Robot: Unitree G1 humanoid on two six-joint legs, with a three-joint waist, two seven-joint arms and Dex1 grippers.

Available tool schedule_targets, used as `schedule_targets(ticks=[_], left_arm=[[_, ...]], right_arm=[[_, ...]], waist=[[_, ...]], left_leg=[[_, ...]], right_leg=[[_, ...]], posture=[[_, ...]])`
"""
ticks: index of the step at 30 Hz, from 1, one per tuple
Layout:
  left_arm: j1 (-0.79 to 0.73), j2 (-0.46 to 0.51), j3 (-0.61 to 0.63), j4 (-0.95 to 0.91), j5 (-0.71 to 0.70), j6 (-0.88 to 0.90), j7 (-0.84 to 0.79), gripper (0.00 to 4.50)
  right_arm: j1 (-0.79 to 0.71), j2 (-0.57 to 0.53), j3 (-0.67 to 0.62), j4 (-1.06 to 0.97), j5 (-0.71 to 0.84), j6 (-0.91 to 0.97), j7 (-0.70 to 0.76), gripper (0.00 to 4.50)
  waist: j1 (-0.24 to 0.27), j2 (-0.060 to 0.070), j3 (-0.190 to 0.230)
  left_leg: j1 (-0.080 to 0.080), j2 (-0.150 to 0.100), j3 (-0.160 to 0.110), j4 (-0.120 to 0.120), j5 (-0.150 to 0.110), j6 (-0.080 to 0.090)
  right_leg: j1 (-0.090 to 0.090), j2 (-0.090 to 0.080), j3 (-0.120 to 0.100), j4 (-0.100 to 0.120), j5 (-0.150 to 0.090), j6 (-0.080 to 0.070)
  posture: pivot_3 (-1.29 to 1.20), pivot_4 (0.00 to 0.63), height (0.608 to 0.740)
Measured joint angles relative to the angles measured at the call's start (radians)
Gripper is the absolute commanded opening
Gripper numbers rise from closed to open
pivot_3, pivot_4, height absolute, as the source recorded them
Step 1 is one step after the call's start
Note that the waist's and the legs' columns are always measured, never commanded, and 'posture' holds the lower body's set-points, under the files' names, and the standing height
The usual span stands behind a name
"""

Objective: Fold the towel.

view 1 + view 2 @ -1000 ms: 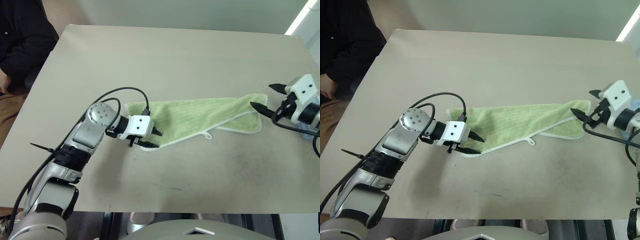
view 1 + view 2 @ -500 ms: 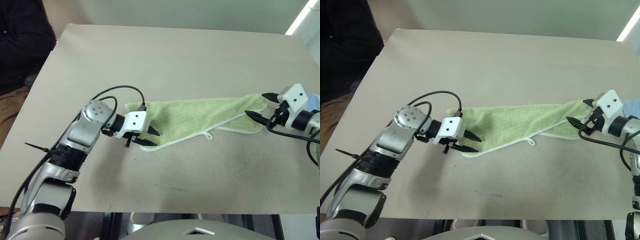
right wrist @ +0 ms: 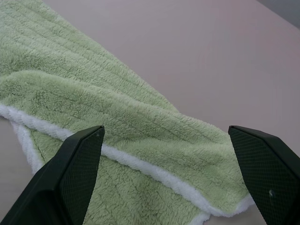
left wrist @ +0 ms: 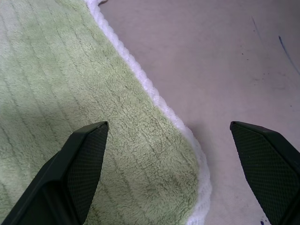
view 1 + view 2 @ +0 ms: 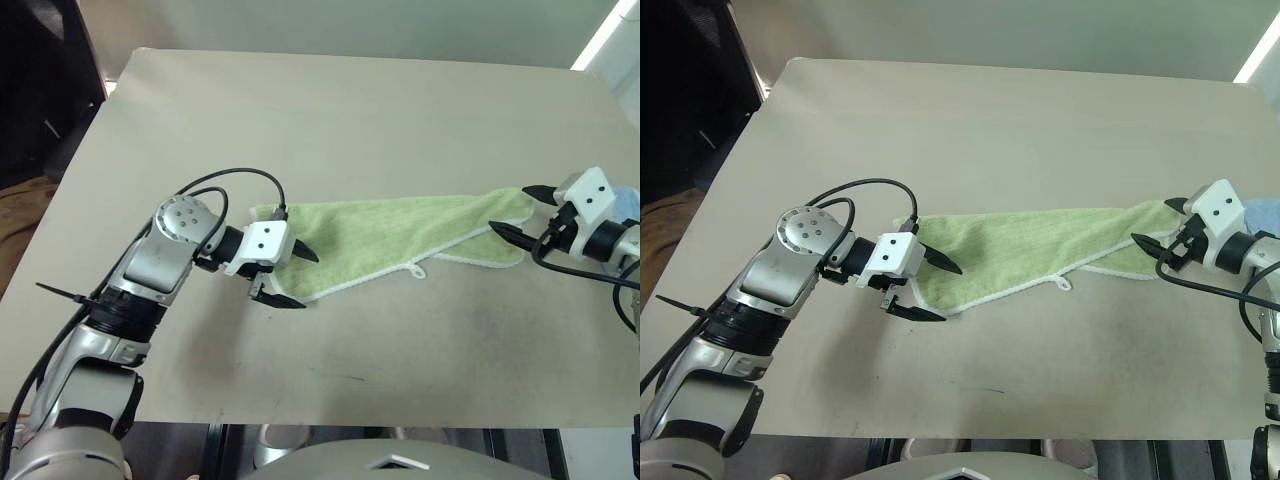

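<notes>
The towel (image 5: pixel 400 238) lies flat on the counter (image 5: pixel 340 120), folded over into a long, narrow shape with its white edging along the near side and a small white loop tag (image 5: pixel 417 271) sticking out from that edge about midway. At the right end of the towel a lower layer shows from under the upper fold.

The left tool (image 5: pixel 296 277) is at the left end of the towel, its fingers spread wide and holding nothing. One finger hangs above the green cloth; the other hangs above bare counter just off the towel's near edge, so the edging runs between them.

The right tool (image 5: pixel 522 209) is at the right end of the towel, also spread wide and empty, its two fingers standing either side of that end and pointing back along the towel. A bit of light blue cloth (image 5: pixel 627 200) lies behind the right tool, away from the towel.
</notes>
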Motion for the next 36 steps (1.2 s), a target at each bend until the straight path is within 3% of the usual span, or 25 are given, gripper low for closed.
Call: schedule_targets(ticks=[17, 20, 26, 30, 36], left_arm=[[0.0, 0.061, -0.027, 0.001, 0.053, -0.036, -0.012, 4.48], [-0.006, 0.058, -0.073, 0.047, 0.134, -0.108, -0.004, 4.48], [-0.034, 0.055, -0.101, 0.069, 0.164, -0.2, -0.005, 4.48], [-0.047, 0.051, -0.125, 0.09, 0.177, -0.227, -0.004, 3.62], [-0.047, 0.05, -0.138, 0.102, 0.179, -0.237, -0.01, 1.64]], right_arm=[[0.015, 0.008, 0.0, -0.009, 0.0, 0.002, 0.0, 4.5], [0.015, 0.038, 0.0, -0.028, 0.001, 0.009, -0.003, 4.5], [0.013, 0.046, 0.001, -0.04, 0.001, 0.015, -0.003, 4.5], [0.013, 0.057, 0.001, -0.043, 0.001, 0.018, -0.003, 4.5], [0.017, 0.061, 0.0, -0.053, 0.001, 0.023, -0.003, 4.5]], waist=[[-0.002, 0.0, 0.0], [-0.003, 0.0, 0.0], [-0.002, 0.004, -0.003], [-0.002, 0.012, -0.007], [0.0, 0.015, -0.009]], left_leg=[[0.0, 0.0, 0.0, 0.0, 0.0, 0.0], [0.0, 0.0, 0.0, 0.0, 0.0, 0.0], [0.001, 0.0, 0.0, 0.0, -0.001, 0.002], [0.003, 0.0, 0.0, 0.0, -0.003, 0.008], [0.005, 0.0, -0.001, 0.0, 0.004, 0.009]], right_leg=[[0.0, 0.0, 0.0, 0.0, 0.0, 0.0], [0.0, 0.0, 0.0, 0.0, 0.0, 0.0], [0.001, 0.0, 0.0, 0.001, 0.0, 0.0], [0.002, 0.0, 0.0, 0.002, 0.0, -0.001], [0.006, -0.001, 0.0, 0.003, 0.002, -0.003]], posture=[[0.0, 0.15, 0.74], [0.0, 0.15, 0.74], [0.0, 0.15, 0.74], [0.0, 0.15, 0.74], [0.0, 0.15, 0.74]])
